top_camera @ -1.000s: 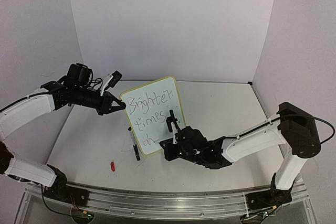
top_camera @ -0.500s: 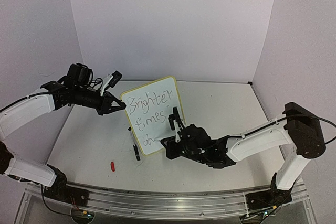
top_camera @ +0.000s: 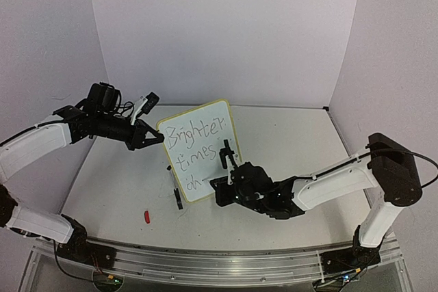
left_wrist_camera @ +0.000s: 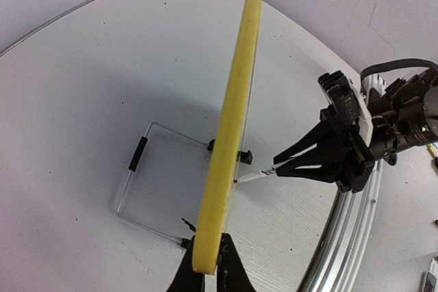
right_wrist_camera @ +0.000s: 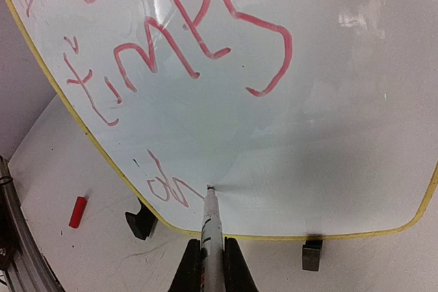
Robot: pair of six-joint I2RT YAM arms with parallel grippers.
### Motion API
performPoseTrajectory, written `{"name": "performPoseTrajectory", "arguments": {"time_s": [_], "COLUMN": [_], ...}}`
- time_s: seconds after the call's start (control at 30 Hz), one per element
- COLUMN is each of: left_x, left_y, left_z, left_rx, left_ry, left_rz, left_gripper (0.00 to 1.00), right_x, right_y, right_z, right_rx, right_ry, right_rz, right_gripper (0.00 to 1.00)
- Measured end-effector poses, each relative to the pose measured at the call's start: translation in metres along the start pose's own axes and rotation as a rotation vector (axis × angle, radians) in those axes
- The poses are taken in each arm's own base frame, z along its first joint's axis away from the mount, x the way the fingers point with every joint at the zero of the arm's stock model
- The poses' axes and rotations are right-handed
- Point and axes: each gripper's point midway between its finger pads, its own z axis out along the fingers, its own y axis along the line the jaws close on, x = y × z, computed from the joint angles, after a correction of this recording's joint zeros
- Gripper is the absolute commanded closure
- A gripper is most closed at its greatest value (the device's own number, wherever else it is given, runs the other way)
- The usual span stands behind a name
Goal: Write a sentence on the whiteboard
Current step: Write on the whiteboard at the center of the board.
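A white table (top_camera: 287, 135) with faint dark specks stands enclosed on three sides; a plain pale lilac back wall (top_camera: 226, 32) meets a matching left wall (top_camera: 41, 39) and right wall (top_camera: 400, 46); a metal rail (top_camera: 205, 262) runs along the table's near edge; the light is soft and even.

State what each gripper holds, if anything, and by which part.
The left gripper pinches the whiteboard by its yellow side rim; the right gripper grips a marker by its barrel, tip against the whiteboard.

You've got a white desk (top_camera: 294, 135) here: the whiteboard (top_camera: 198, 143) stands on it on its black feet, and a small red cap (top_camera: 147, 217) lies near the front-left edge.
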Motion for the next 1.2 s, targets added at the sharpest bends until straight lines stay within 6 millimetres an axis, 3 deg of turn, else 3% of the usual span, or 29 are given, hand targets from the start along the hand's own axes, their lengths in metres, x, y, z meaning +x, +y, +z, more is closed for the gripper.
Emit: {"name": "performPoseTrajectory", "arguments": {"time_s": [1.2], "left_x": [0.0], "left_y": [0.0], "left_z": [0.0], "left_rx": [0.0], "left_ry": [0.0], "left_rz": [0.0], "left_gripper": [1.0], "right_x": [-0.0067], "right_y": [-0.0042], "right_z": [-0.0046], "right_rx": [0.027], "right_ry": [-0.014], "right_rz": [-0.02], "right_gripper": [1.0]}}
